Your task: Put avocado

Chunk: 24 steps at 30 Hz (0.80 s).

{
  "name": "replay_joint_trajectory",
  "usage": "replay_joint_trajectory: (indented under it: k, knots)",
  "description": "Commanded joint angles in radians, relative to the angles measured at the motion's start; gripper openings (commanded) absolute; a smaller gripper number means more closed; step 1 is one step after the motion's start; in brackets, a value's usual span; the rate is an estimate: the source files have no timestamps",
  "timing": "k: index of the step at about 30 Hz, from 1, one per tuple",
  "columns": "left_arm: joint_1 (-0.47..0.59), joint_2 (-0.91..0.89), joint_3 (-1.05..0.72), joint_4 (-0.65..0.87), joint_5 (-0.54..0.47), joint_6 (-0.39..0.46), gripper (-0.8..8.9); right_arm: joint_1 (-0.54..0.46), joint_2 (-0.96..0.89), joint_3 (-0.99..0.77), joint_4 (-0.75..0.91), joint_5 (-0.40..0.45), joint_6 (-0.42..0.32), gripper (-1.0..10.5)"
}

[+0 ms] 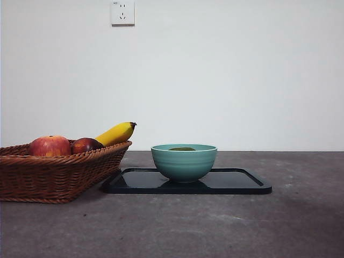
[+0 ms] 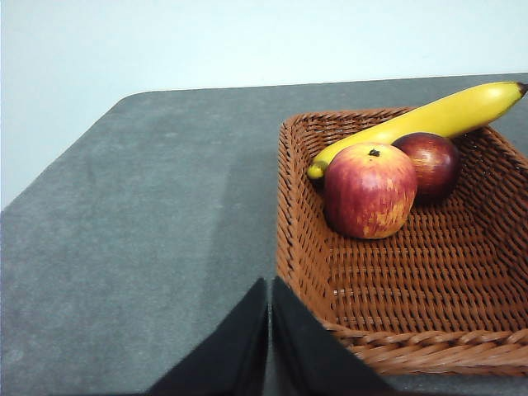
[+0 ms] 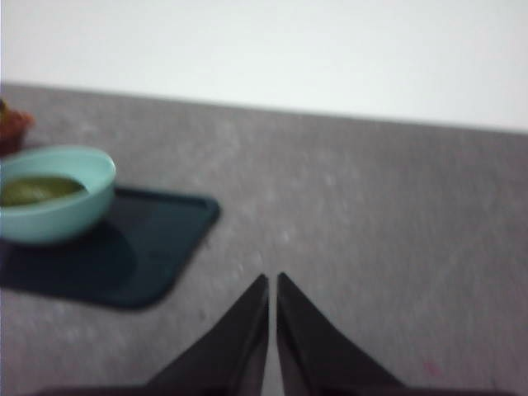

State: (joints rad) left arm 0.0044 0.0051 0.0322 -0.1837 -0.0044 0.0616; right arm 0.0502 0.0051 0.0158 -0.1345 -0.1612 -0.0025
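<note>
Avocado (image 1: 182,149): dark olive green with a dull skin; only its top shows above the bowl's rim in the front view. In the blurred right wrist view it reads as a flattish green shape.
Avocado's place: inside the bowl (image 1: 184,164), low in its hollow.
Bowl: teal, with faint ribs around its wall, upright on the tray (image 1: 242,185).
Tray: black, glossy, shallow, with rounded corners, lying flat; the bowl stands at the tray's middle in the front view.
Basket (image 1: 51,177): brown wicker, square, just beside the tray on the left side in the front view.
Basket's contents: a red apple (image 2: 369,190) flushed with yellow, touching a darker red apple (image 2: 431,163); a yellow banana (image 2: 421,124) leans behind both, its dark tip over the rim nearest the bowl.
Counter (image 1: 215,226): dark grey, matte, faintly mottled, with a rounded corner seen in the left wrist view.
Room: a plain white wall behind the counter, with a white socket (image 1: 122,12) high above the basket.
Left gripper (image 2: 270,289): above bare counter beside the basket's corner; jaws pressed together, holding nothing.
Right gripper (image 3: 272,285): above bare counter, apart from the tray; jaws closed together, empty.
</note>
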Motion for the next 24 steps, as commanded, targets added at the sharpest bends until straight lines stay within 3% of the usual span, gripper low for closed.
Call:
replay_joint_trajectory:
  k: [1, 24]
  knots:
    - [0.002, -0.002, -0.021, -0.007, -0.003, -0.003, 0.06, -0.001, -0.002, -0.005, -0.041, 0.022, 0.014, 0.1]
    - [0.002, -0.002, -0.021, -0.007, -0.003, -0.003, 0.06, -0.001, -0.002, -0.005, -0.020, 0.031, 0.021, 0.1]
